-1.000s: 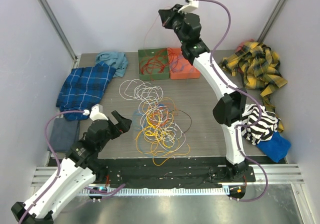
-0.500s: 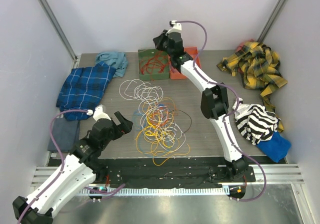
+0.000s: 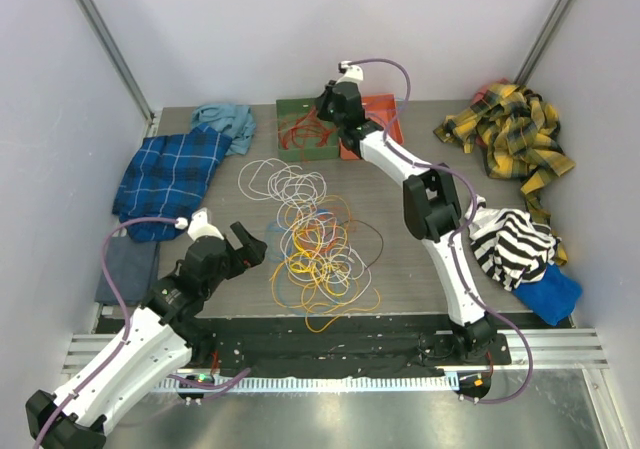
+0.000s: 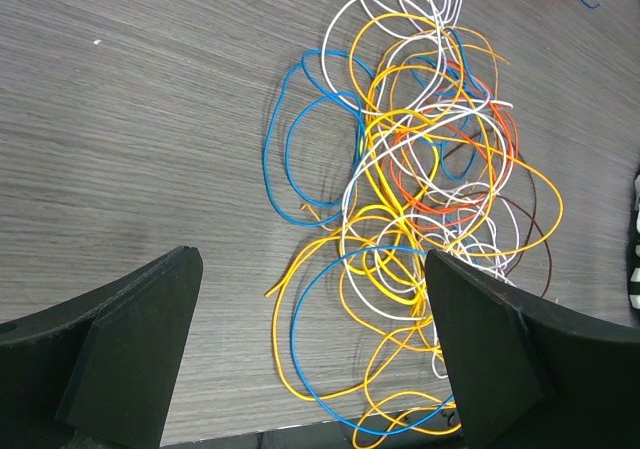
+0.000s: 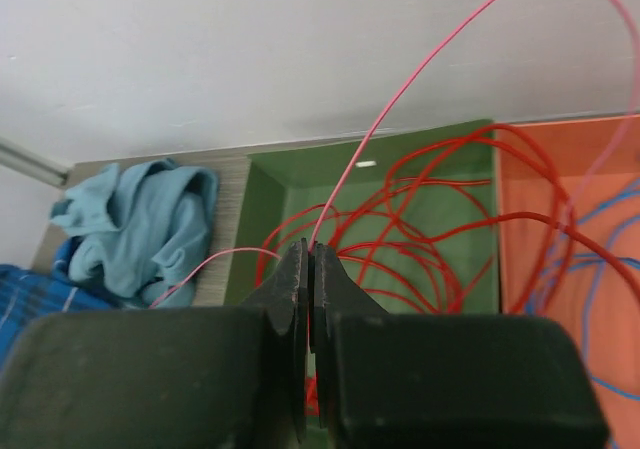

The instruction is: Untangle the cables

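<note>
The cables (image 3: 315,244) lie as a loose tangle of yellow, orange, white, blue and red loops in the middle of the table. My left gripper (image 3: 243,246) stands open just left of the tangle, low over the table. In the left wrist view its fingers (image 4: 312,269) frame a blue and a yellow loop of the cables (image 4: 420,169) without touching them. My right gripper (image 3: 327,109) is at the back, over the green tray (image 3: 290,153). It is shut (image 5: 308,254) on a thin pink cable (image 5: 400,99) that arcs up and to the right.
Red cables (image 5: 430,239) fill the green tray (image 5: 265,199); an orange tray (image 5: 520,269) beside it holds blue ones. Around the table lie a blue plaid cloth (image 3: 170,174), a light blue cloth (image 3: 225,119), a yellow plaid cloth (image 3: 510,139) and a striped cloth (image 3: 515,244).
My right arm has come down from high at the back to just above the green tray, still pinching the thin cable. The left arm has barely moved.
</note>
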